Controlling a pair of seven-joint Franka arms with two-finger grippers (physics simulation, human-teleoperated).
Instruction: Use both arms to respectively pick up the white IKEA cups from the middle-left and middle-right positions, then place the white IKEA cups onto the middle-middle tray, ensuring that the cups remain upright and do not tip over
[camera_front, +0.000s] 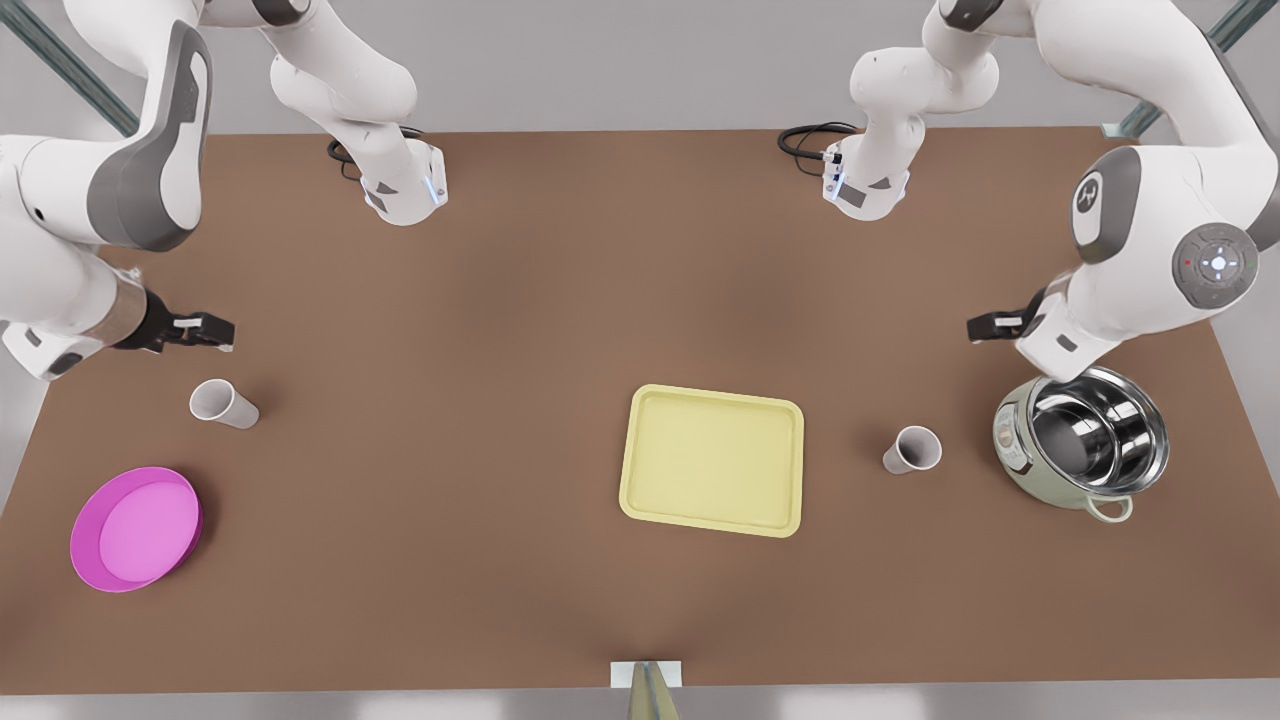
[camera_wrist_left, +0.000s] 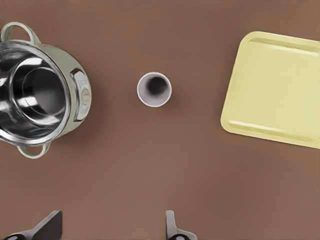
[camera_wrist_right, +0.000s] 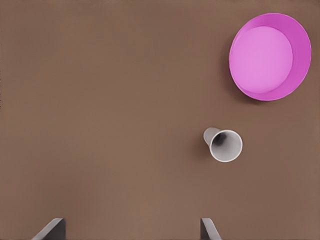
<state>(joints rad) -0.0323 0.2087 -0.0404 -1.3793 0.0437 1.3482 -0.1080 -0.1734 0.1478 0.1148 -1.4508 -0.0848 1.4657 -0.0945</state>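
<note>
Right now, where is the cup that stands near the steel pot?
In the front view the cup stands upright on the table's right side, between the yellow tray and the steel pot, touching neither.

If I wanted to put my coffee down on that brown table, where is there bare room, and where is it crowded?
The widest bare patch lies between the cup near the pink dish and the yellow tray. The far half, toward the arm bases, is bare too. It is tighter at the front view's right: the other cup stands between the tray and the steel pot, with the left tool above.
</note>
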